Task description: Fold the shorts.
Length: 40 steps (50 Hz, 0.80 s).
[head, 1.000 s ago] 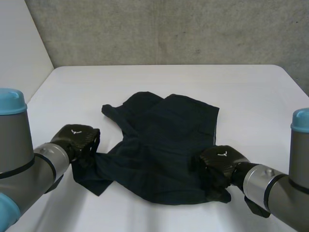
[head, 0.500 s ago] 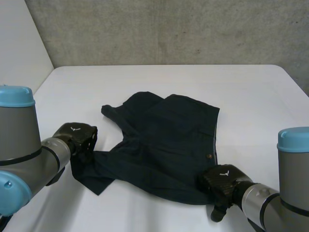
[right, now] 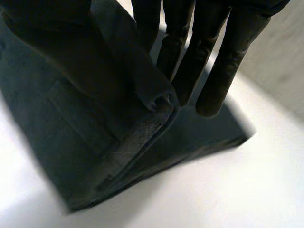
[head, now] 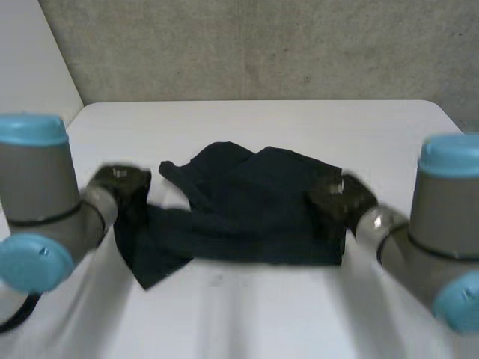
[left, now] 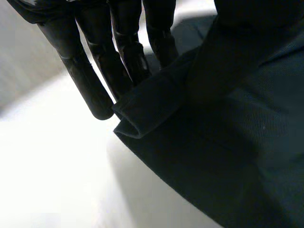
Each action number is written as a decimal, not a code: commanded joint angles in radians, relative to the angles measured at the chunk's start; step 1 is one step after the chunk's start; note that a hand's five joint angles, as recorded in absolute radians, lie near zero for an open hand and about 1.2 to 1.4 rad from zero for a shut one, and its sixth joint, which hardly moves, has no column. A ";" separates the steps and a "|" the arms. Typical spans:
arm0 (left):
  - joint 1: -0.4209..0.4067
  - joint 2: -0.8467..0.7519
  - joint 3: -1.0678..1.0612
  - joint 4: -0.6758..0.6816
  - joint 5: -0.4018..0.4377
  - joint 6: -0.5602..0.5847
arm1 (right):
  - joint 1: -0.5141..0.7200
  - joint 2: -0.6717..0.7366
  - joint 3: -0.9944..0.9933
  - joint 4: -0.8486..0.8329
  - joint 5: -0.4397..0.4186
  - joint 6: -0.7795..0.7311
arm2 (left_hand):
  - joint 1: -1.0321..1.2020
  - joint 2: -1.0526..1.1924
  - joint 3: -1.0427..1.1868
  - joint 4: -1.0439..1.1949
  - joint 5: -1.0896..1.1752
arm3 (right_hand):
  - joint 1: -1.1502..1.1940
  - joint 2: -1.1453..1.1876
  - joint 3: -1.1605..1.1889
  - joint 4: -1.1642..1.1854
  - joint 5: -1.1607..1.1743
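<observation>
shorts on table | left robot hand at left edge | right robot hand at right edge

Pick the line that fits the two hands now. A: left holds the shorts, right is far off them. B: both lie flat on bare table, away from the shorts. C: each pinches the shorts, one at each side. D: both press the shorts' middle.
C: the left hand and the right hand each clamp an edge of the shorts between thumb and fingers.
</observation>
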 commanded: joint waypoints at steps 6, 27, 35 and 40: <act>-0.015 0.065 0.576 0.289 -0.050 -0.030 | 0.052 0.035 -0.669 -0.350 0.099 -0.114 | 0.255 0.197 0.212 0.197 0.257 | 0.429 0.215 0.221 0.207 0.237; -0.016 0.328 -0.207 0.561 -0.064 -0.120 | 0.040 0.012 -0.137 -0.450 0.072 -0.057 | 0.255 0.197 0.212 0.197 0.257 | 0.429 0.215 0.221 0.207 0.237; -0.026 0.148 -0.422 0.499 -0.069 -0.098 | 0.039 0.167 0.003 -0.331 -0.004 -0.106 | 0.255 0.197 0.212 0.197 0.257 | 0.429 0.215 0.221 0.207 0.237; -0.036 0.156 -0.467 0.311 -0.073 -0.051 | 0.040 0.140 0.026 -0.196 -0.014 -0.115 | 0.255 0.197 0.212 0.197 0.257 | 0.429 0.215 0.221 0.207 0.237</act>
